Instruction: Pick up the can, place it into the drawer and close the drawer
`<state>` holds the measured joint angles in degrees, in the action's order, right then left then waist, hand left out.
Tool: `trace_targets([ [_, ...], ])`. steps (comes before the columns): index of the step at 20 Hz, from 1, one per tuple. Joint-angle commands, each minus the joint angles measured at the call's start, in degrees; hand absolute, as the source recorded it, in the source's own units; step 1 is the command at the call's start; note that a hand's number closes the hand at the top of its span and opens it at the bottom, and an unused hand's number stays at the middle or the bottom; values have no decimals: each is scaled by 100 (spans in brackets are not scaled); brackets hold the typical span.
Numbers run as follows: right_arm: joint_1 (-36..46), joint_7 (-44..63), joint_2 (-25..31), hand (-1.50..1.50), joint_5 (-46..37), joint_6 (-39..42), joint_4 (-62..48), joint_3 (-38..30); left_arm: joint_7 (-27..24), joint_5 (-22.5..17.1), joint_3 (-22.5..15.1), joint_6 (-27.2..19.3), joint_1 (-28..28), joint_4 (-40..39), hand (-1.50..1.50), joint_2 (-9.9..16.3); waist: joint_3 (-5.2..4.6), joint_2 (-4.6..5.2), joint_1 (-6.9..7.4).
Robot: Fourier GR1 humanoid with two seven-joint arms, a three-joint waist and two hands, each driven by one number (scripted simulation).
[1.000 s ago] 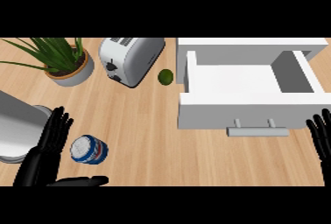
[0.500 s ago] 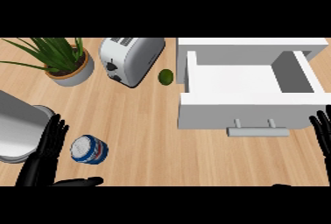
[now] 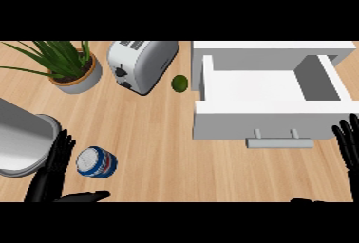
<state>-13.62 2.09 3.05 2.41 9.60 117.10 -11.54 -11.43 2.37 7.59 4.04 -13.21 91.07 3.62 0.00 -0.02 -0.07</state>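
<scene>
A blue and white can (image 3: 96, 162) stands upright on the wooden counter at the lower left. My left hand (image 3: 51, 173) is open just left of it, fingers straight, thumb (image 3: 82, 196) below the can; I cannot tell whether the fingers touch it. The white drawer (image 3: 266, 97) stands pulled open at the right, its inside bare, with a grey handle (image 3: 279, 142) on its front. My right hand (image 3: 348, 144) shows at the right edge, open with fingers up, right of the handle.
A silver toaster (image 3: 140, 64) and a potted plant (image 3: 70, 66) stand at the back left. A green lime (image 3: 180, 83) lies between toaster and drawer. A grey metal container (image 3: 21, 137) sits at the left edge beside my left hand.
My left hand has shifted slightly toward the can. My right hand has stayed roughly in place. The can and drawer have not moved.
</scene>
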Motion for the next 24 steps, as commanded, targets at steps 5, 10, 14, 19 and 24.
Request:
trace_targets([
  [5,-243,-262,-182,-150,-153,55,66,36,-680,75,119,51,180,-999,-150,-12,0,-1,-5],
  [10,-456,-30,-293,-150,-151,46,582,153,-1085,54,267,235,7,-1252,-150,123,-1,-3,-8],
  [14,83,753,72,-150,143,-23,730,-156,-745,-204,477,368,218,-1377,-150,297,-1,-2,5],
  [19,-482,-390,-219,-150,-47,267,218,-18,-1110,-94,510,162,783,-2297,-150,218,0,0,-19],
  [24,150,81,-296,-150,-146,-110,109,25,-1256,-253,550,352,685,-2279,-150,315,0,0,5],
])
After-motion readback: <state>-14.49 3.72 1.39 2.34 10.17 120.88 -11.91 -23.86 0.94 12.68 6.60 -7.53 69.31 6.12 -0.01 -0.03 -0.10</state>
